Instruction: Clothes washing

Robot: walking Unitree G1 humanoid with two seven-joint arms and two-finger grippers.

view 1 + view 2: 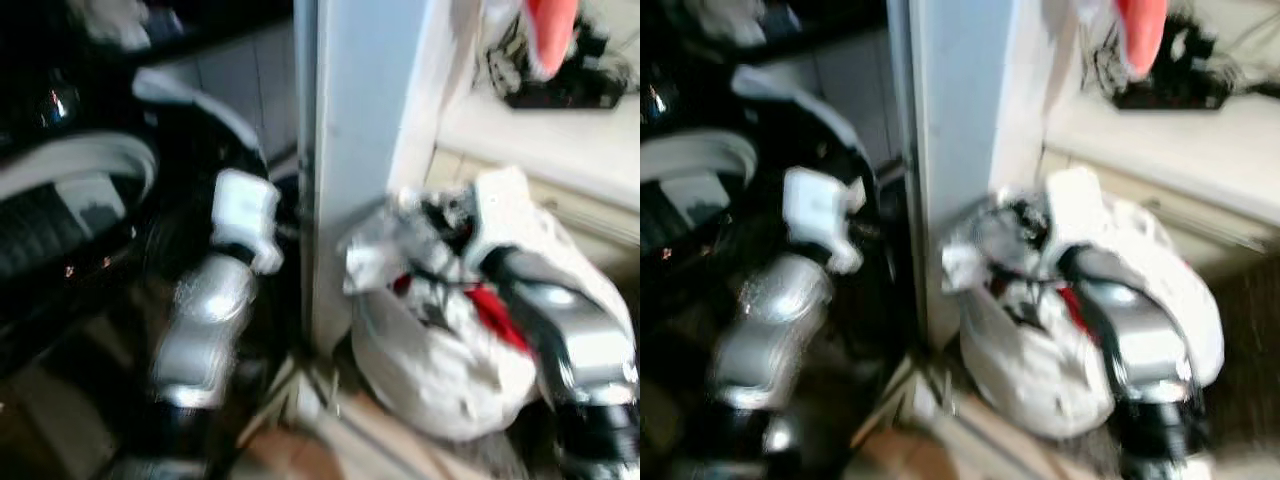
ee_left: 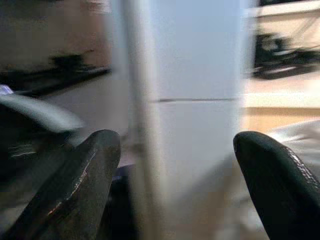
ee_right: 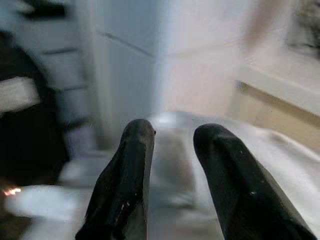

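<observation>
Robot stooped over a white laundry bundle (image 1: 440, 350) right of a pale panel (image 1: 355, 150)
Left gripper (image 2: 175, 165) spread wide, holding nothing; right gripper (image 3: 172, 150) slightly parted, just above the bundle

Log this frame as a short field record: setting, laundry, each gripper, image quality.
setting: white vertical panel between a dark machine with a grey-rimmed opening and a pale counter
laundry: white bundle with red patches at the panel's foot
left gripper: open, empty, facing the panel
right gripper: fingers narrowly apart over white fabric
quality: blurred
</observation>
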